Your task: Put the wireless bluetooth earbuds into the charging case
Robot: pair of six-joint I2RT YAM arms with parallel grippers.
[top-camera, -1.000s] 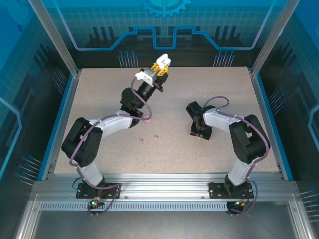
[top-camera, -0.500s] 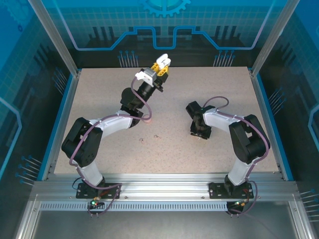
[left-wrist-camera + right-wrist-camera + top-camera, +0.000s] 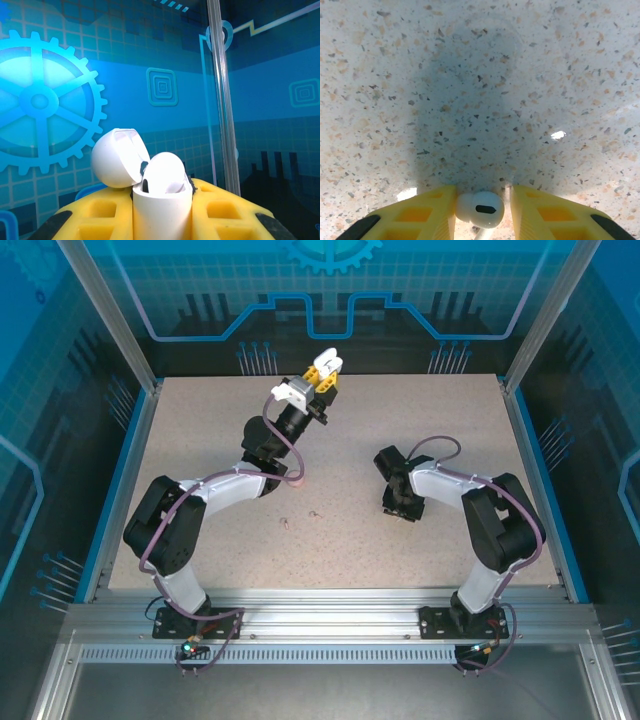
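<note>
R jaws' tips cut off at view's edge, flanking white earbud (image 3: 480, 209) on table (image 3: 470, 75); grip unclear. L jaws clamp raised white case (image 3: 161, 215), lid (image 3: 116, 157) open, 1 bud (image 3: 164, 172) inside, mostly hidden.

Left gripper (image 3: 323, 365) up over the far side of the table (image 3: 450, 410), left of centre; open case (image 3: 161, 210) upright between its fingers, lid (image 3: 117, 157) swung over to the left. Round case (image 3: 297, 480) on the table just beside the left arm (image 3: 230, 485); nearer the front, the left loose earbud (image 3: 285, 522) and the right loose earbud (image 3: 315, 512) lie close together, not touching. Right of those, right gripper (image 3: 400, 512) down at the table, one earbud (image 3: 480, 209) between its fingers.
</note>
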